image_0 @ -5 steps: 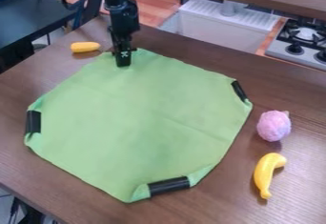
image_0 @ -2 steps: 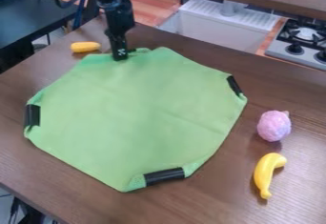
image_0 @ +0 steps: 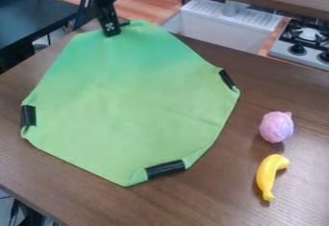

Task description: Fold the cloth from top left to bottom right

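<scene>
My gripper (image_0: 113,31) is at the upper left of the view, shut on the top edge of the green cloth (image_0: 135,100). That edge is lifted above the table, and the cloth slopes down from it. The rest of the cloth lies spread on the brown table, with black strips at its left, right and bottom corners, which are turned in.
To the right of the cloth a pink fuzzy ball (image_0: 277,127) and a yellow banana (image_0: 272,176) lie on the table (image_0: 212,201). Behind the table stand a white sink (image_0: 225,23) and a stove (image_0: 305,40).
My gripper has risen and shifted slightly left, raising the cloth's top edge. The right and bottom corners have slid inward a little. The raised cloth now hides the yellow object at the upper left.
</scene>
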